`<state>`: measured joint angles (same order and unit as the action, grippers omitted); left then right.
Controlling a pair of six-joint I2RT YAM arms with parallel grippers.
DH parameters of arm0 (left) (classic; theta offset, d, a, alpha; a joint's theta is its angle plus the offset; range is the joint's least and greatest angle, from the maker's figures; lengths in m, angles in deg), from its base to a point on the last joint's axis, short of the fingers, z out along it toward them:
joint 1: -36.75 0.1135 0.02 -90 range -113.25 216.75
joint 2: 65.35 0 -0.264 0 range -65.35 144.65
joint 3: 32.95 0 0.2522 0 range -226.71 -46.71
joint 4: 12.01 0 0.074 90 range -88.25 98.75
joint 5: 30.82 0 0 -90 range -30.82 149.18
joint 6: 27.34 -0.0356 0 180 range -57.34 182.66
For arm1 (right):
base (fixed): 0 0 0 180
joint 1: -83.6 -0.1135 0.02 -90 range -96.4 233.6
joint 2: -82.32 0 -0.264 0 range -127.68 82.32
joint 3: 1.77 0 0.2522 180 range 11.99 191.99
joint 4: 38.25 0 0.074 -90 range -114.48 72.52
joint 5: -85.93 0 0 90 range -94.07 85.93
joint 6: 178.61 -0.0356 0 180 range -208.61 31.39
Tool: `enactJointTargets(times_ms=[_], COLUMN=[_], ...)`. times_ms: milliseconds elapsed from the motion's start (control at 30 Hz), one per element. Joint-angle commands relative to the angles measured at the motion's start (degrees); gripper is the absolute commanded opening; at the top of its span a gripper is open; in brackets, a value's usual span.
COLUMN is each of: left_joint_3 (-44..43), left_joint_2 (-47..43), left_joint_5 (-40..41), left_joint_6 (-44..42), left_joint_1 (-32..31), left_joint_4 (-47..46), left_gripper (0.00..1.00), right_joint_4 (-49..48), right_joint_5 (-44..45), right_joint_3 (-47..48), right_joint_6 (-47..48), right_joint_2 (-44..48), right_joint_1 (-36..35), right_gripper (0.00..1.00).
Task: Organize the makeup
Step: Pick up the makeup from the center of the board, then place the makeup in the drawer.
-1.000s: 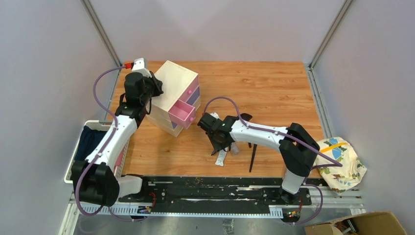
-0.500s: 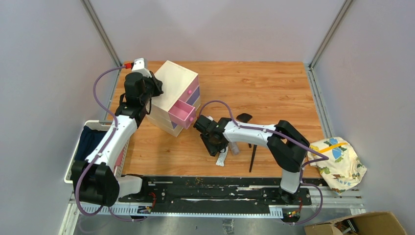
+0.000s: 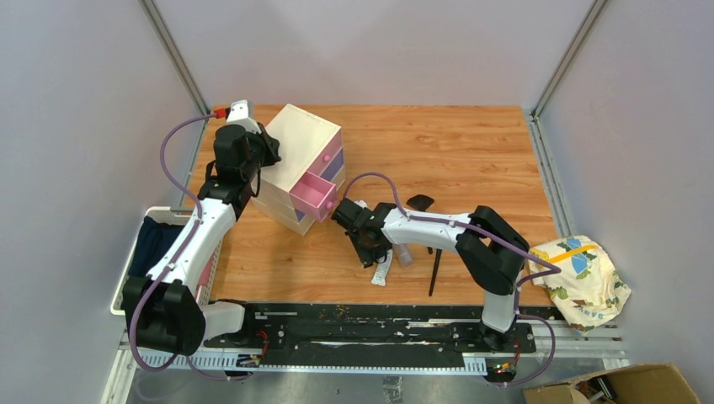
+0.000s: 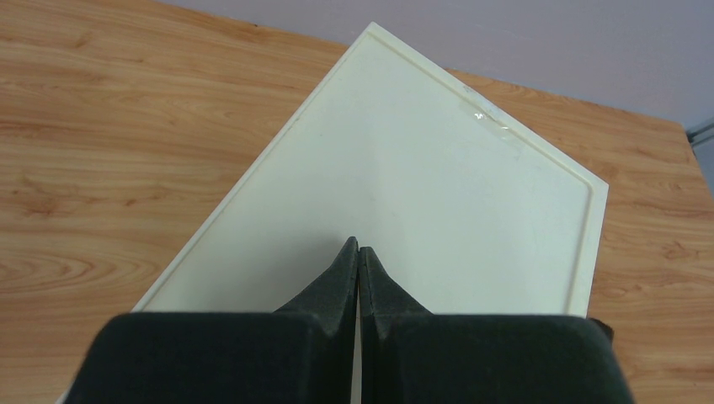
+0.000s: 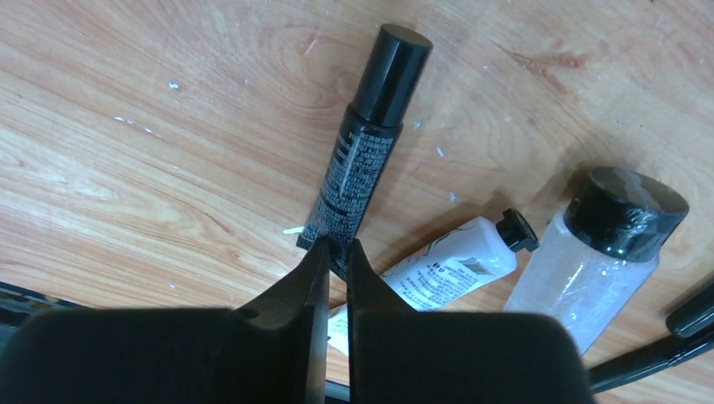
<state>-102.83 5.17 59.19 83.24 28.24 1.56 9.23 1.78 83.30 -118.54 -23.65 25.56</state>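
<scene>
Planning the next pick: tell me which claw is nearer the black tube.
Right. The right claw pinches the flat end of the black tube; the left claw sits shut over the cream box, far off.

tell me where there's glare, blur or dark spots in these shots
Right wrist: the print on the black tube is sharp, the clear bottle has a dull sheen on its cap, and the right tool is a dark, soft foreground mass. Left wrist: a small glare spot near the far edge of the cream box, with the left tool underexposed. Top external: even light, soft shadows on the table.
</scene>
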Motion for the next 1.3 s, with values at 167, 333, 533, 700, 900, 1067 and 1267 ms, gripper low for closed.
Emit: enactJointTargets(times_ms=[167,333,533,700,900,1067,1267], left_joint_3=[1.5,1.3,1.1,1.0,0.8,0.8,1.1], left_joint_2=[-0.9,-1.0,-1.3,-1.2,-1.0,-1.7,-2.2], left_joint_5=[-0.1,-0.1,-0.1,-0.1,-0.1,-0.1,1.3], left_joint_6=[-0.7,-0.7,-0.6,-0.4,0.0,-0.4,-0.5], left_joint_1=[-0.5,-0.5,-0.5,-0.5,-0.5,-0.5,-0.5], left_joint_4=[2.0,2.4,2.5,2.6,2.4,3.1,3.1], left_gripper=[0.0,0.0,0.0,0.0,0.0,0.0,0.0], right_joint_4=[-0.6,0.4,1.9,1.7,0.0,0.4,-10.3], right_joint_5=[2.6,7.3,7.9,4.6,-2.6,-17.4,-32.5], right_joint_3=[-1.4,-2.0,2.3,10.5,20.8,28.3,21.5], right_joint_6=[-2.6,-3.0,1.0,5.5,9.4,5.6,-6.4], right_joint_2=[0.2,6.9,20.0,25.1,21.4,15.9,16.7], right_joint_1=[-0.8,-0.9,-1.1,-1.2,-1.0,0.0,2.3], right_gripper=[0.0,0.0,0.0,0.0,0.0,0.0,0.0])
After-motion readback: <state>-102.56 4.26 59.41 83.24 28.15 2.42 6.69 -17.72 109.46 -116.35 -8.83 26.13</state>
